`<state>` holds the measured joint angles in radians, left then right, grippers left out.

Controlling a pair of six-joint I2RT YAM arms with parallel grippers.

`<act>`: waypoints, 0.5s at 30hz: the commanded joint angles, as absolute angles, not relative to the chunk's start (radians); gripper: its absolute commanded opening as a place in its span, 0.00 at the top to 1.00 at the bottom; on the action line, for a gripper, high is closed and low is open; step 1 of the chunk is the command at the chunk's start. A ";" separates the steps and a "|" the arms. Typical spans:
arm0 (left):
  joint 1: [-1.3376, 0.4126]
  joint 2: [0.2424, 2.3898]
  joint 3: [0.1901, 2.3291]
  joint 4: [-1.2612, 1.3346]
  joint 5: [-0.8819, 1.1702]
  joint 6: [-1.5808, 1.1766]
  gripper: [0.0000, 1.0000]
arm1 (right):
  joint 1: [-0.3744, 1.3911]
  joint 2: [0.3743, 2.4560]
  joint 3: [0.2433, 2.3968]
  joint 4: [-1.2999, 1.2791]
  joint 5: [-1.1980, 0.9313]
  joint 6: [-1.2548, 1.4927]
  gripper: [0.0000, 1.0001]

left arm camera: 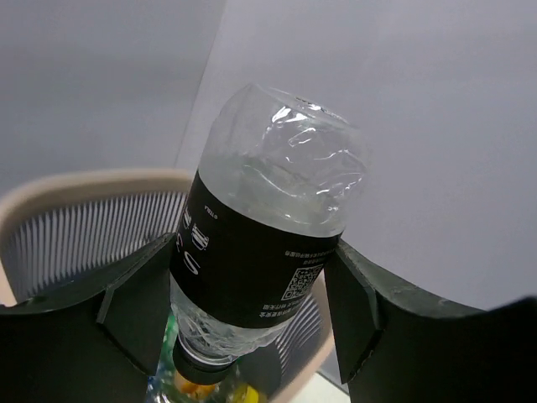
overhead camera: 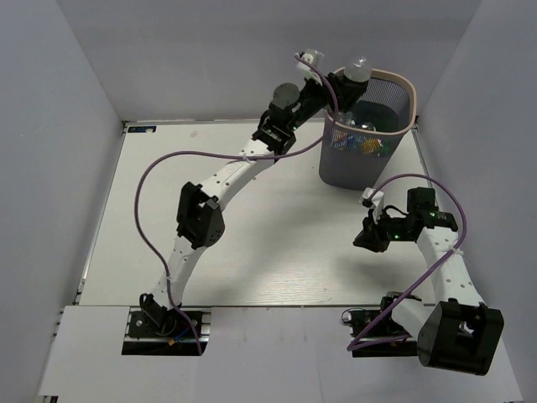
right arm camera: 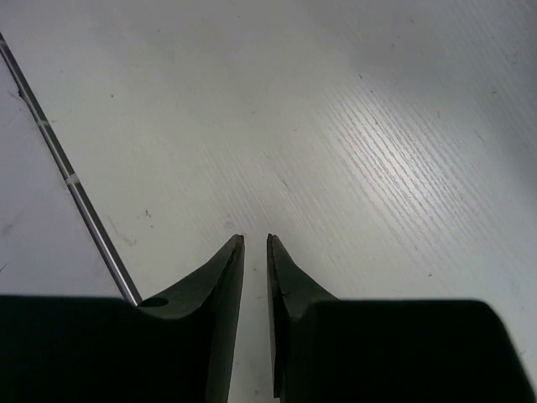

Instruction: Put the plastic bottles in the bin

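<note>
My left gripper (overhead camera: 342,82) is shut on a clear plastic bottle (overhead camera: 358,69) with a black label. It holds the bottle over the back-left rim of the grey mesh bin (overhead camera: 346,168) at the back right of the table. In the left wrist view the bottle (left arm camera: 268,227) sits cap-down between my fingers (left arm camera: 138,294), above the bin's beige rim (left arm camera: 75,185). Several bottles (overhead camera: 367,144) with coloured labels lie inside the bin, and they also show under the cap (left arm camera: 201,390). My right gripper (overhead camera: 367,238) is shut and empty, low over the table (right arm camera: 256,239).
The white table (overhead camera: 277,243) is enclosed by grey walls on the left, back and right. The bin stands close to the back right corner. A metal strip (right arm camera: 67,176) along the table edge shows in the right wrist view.
</note>
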<state>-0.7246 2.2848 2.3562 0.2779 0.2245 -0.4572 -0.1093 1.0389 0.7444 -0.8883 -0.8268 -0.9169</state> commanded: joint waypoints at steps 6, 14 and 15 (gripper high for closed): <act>-0.750 2.373 2.450 0.411 0.129 -0.635 0.01 | -0.089 1.052 0.730 -0.822 -0.795 -0.885 0.75; -0.750 2.275 2.378 0.426 0.143 -0.635 0.01 | -0.081 1.039 0.704 -0.729 -0.756 -0.777 0.10; -0.750 2.263 2.390 0.404 0.155 -0.635 0.01 | -0.078 1.037 0.704 -0.697 -0.740 -0.758 0.10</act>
